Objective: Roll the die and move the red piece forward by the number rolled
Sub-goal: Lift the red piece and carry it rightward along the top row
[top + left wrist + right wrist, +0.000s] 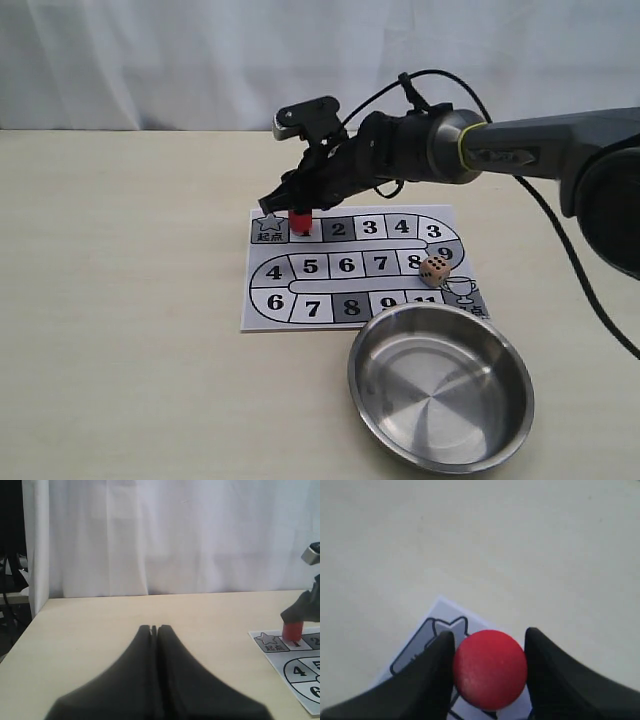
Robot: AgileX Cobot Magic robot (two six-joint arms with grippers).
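A: What's on the worktop point(120, 300), counted?

B: One printed game board point(262, 318), a single sheet. One die point(434, 270). One red piece point(300, 221). One steel bowl point(352, 370).

A: No second die or second peg?

B: I count one of each.

A: And claws?

B: Two in all. The right claw point(297, 208) shows in the exterior view, and the left claw point(155, 628) shows only in its own wrist view. Two fingers on each.

A: Arms?

B: One arm point(520, 145) is visible from the exterior camera.
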